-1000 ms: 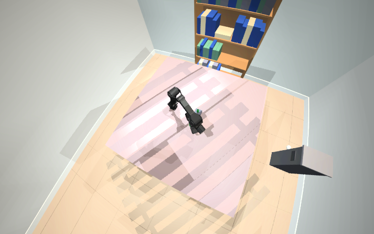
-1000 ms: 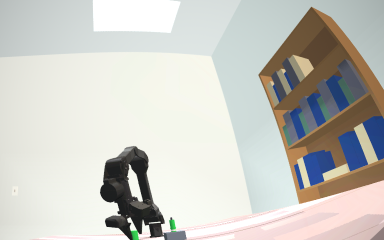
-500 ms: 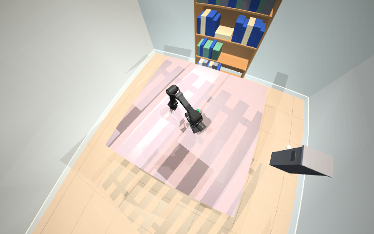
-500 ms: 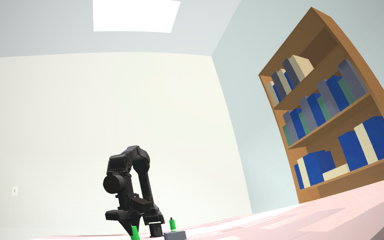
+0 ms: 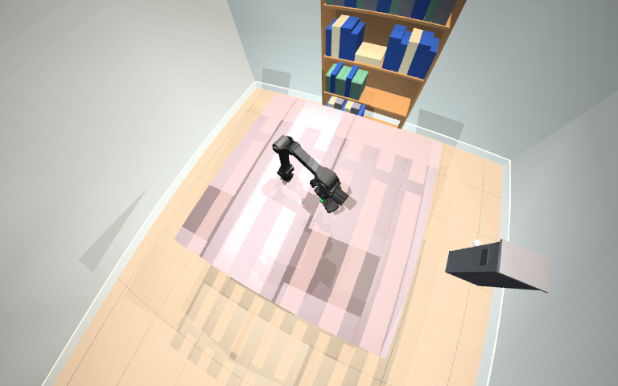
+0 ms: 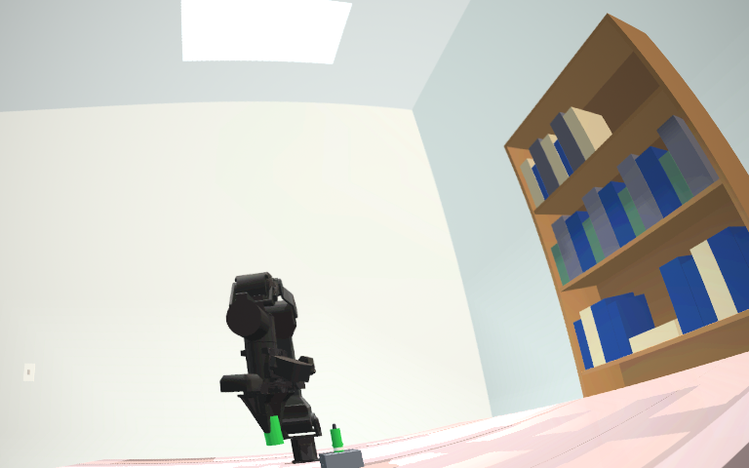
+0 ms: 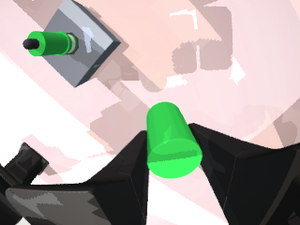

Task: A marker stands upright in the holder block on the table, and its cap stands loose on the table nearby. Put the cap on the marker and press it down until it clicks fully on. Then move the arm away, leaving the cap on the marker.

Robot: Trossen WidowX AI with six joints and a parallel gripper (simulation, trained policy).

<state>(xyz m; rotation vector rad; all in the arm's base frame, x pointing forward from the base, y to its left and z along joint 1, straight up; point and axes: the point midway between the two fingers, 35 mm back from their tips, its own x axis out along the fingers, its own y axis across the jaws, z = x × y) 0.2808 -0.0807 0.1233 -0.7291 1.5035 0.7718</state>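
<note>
My pincer (image 6: 271, 427) (image 7: 170, 141) is closed on the green cap (image 6: 273, 431) (image 7: 172, 141), gripping it between its two dark fingertips, one against each side. In the exterior view I have the cap up off the table (image 5: 346, 281) (image 6: 496, 436) (image 7: 262, 28), a little tilted, with its lower part sticking out below my fingers. From above, my black arm (image 5: 306, 159) (image 6: 267, 341) bends over the table and hides most of what I grip; only a speck of green shows beside the pincer.

The marker (image 6: 336, 437) (image 7: 52, 43) stands upright in the grey block (image 6: 341, 458) (image 7: 86, 44), its dark tip bare and pointing up, its green body rising from a pale ring. My cap is apart from the marker, off to one side of it, and the block sits on the table.
</note>
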